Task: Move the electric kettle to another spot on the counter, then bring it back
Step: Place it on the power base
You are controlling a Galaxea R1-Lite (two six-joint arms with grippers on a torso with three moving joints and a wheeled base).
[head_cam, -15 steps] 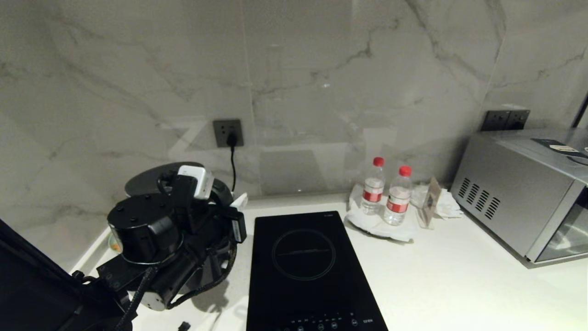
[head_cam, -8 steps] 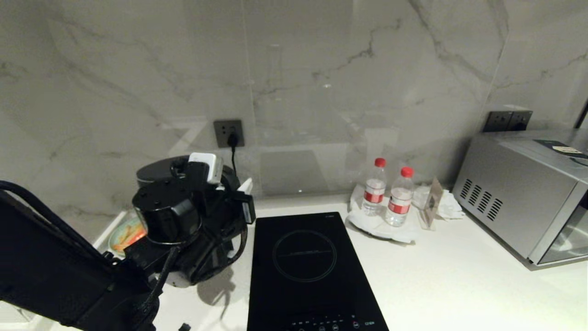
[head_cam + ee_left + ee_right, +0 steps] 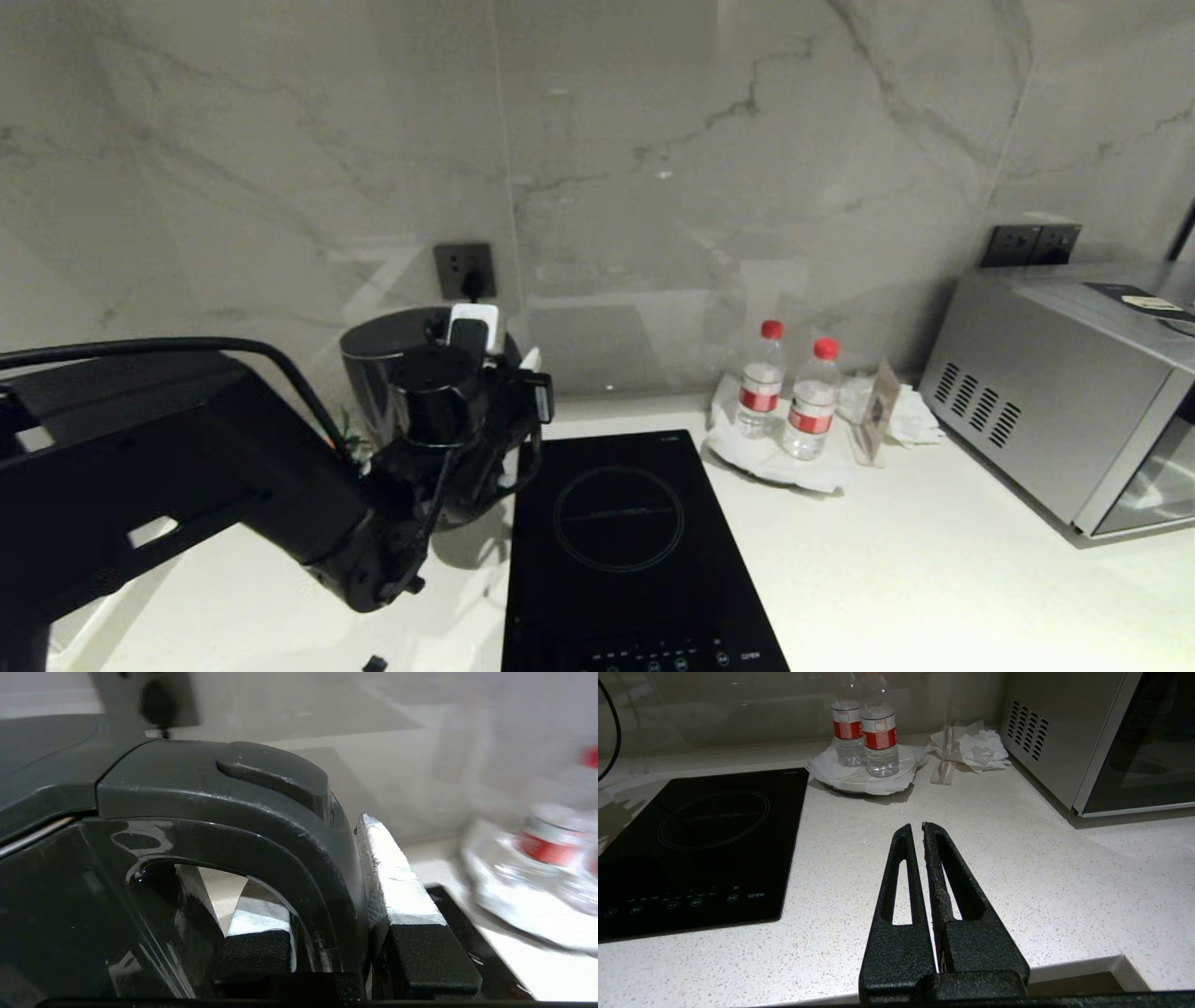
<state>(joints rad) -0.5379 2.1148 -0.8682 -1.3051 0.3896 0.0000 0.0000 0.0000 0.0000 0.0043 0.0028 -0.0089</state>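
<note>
Head view: left hand [image 3: 499, 392] and electric kettle [image 3: 392, 355] sit at worktop [image 3: 887, 579] rear-left beside hob [image 3: 616, 541]; both further right than a second ago. Left wrist: hand pinches kettle handle [image 3: 289, 858]; slim grip could slip, tilting kettle. Right wrist: right hand [image 3: 922, 833] pressed together, idle

A kitchen is indicated by a white speckled counter [image 3: 1017, 858] fitted with an induction hob [image 3: 621, 541], backed by a marble-look wall [image 3: 653, 140], with a microwave oven [image 3: 1055, 392] alongside.
</note>
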